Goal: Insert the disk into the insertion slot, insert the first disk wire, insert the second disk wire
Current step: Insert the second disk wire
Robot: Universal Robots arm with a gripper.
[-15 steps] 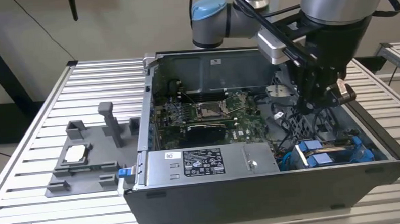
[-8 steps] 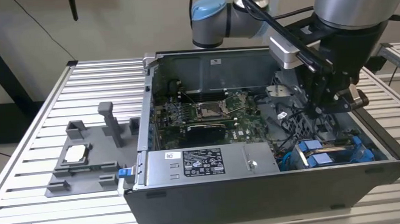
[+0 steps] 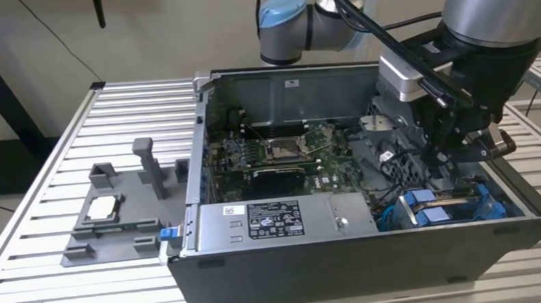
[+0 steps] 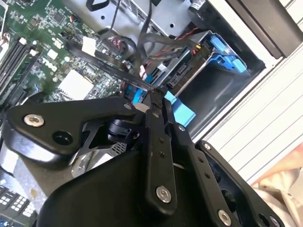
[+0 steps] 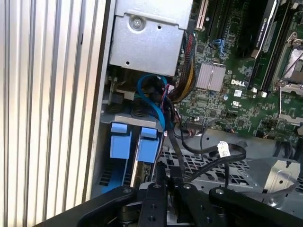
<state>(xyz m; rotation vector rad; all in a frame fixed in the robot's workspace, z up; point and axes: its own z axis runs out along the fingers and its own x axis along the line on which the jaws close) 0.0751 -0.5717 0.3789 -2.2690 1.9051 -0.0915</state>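
On the slatted table [image 3: 35, 203], a grey fixture [image 3: 118, 220] lies beside the open computer case [image 3: 367, 263], on the exterior view's left; inside it, the silver power supply [image 3: 273, 220], then the insertion slot [image 3: 451, 208] holding the disk [image 4: 189, 78]; above it the gripper [image 4: 154, 97], fingers together on a black cable [image 4: 113, 71]

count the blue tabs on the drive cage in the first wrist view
2. Both blue tabs sit side by side at the cage's end nearest the power supply: one by the case wall, the other beside it. The claw may hide more.
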